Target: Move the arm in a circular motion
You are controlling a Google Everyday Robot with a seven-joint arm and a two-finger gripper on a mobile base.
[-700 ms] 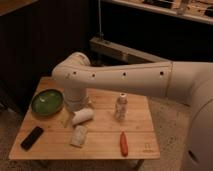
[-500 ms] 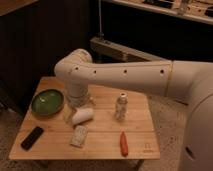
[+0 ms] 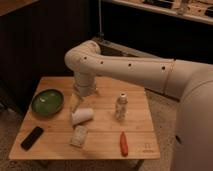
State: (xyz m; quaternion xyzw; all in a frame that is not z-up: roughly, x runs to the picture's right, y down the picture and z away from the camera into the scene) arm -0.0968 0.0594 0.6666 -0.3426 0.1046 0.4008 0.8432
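Cream-white and thick, the arm (image 3: 130,67) fills the right side and reaches left over the far edge of the table. Its long tube with small dark holes runs to a rounded elbow above the far left of the table, and from there a short segment drops straight down. Behind it stands a dark wall (image 3: 45,45).

Below the arm is the wooden table (image 3: 105,131), on a speckled floor (image 3: 159,106).

On the left of the table sits a green bowl (image 3: 46,102), upright. Right of the bowl, near the middle, a white cup (image 3: 82,116) lies on its side. The gripper (image 3: 76,102), a pale yellowish tip at the end of the arm, hangs between bowl and cup, over the cup's far end. It is wide open, but whether it touches the cup cannot be told.

A small pale bottle (image 3: 120,107) stands upright to the right of the cup, apart from it. A black slab (image 3: 32,137) lies flat at the near left corner. A pale packet (image 3: 79,135) lies just near of the cup. A red stick-like thing (image 3: 123,143) lies at the near edge, in front of the bottle.
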